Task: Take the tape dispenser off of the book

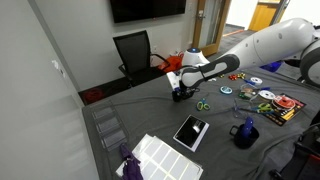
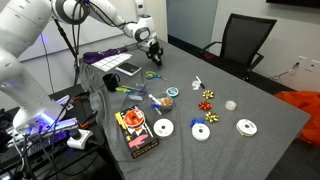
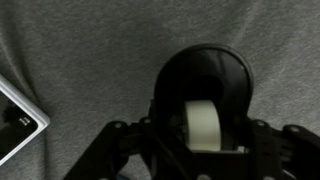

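**Item: tape dispenser, clear of book; release risks**

Tape dispenser (image 3: 203, 105): black shell with a white roll, over bare grey table (image 1: 262, 150). Whether it touches the cloth cannot be told.
Gripper (image 1: 180, 93): jaws closed against the dispenser's flanks, nothing else in its grasp.
Book (image 1: 191, 131): at 5 o'clock of the gripper in an exterior view; its corner at 9 o'clock in the wrist view.
Mug (image 1: 245, 132): 3 o'clock of the book.
Hazards: the rounded shell may slip in the grip; a release drifting bookward could land on that corner.
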You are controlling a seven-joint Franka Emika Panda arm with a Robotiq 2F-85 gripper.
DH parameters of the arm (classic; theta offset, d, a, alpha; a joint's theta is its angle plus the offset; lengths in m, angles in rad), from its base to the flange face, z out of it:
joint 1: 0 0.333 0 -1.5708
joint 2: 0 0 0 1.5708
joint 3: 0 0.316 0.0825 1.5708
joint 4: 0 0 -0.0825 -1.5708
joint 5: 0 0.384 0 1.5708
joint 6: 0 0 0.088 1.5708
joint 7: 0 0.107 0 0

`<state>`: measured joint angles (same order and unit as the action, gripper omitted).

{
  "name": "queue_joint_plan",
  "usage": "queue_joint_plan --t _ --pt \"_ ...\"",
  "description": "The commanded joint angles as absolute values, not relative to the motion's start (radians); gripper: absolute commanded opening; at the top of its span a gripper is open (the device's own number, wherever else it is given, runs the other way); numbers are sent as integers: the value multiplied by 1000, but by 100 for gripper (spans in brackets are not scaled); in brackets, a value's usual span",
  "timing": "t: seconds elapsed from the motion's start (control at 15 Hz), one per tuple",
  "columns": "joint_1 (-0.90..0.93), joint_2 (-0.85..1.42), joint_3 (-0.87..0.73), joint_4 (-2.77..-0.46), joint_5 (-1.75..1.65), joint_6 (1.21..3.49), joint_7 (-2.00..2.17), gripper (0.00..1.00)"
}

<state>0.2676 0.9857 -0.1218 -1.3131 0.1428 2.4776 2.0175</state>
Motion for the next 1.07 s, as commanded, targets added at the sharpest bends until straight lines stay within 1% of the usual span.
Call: queue_joint_plan --t 0.0,0.07,0.13,0.33,0.67,1.0 --pt "248 1052 -129 -1183 126 2435 2093 41" --pt "243 1063 -130 -1161 126 2416 2109 41" --pt "238 1072 -129 -1143 124 2397 2122 91" --pt "222 1064 -105 -1127 118 2312 2115 100" --pt "233 994 -62 -1203 104 2286 2054 100" --pt "250 867 -27 -1366 80 2381 1952 100"
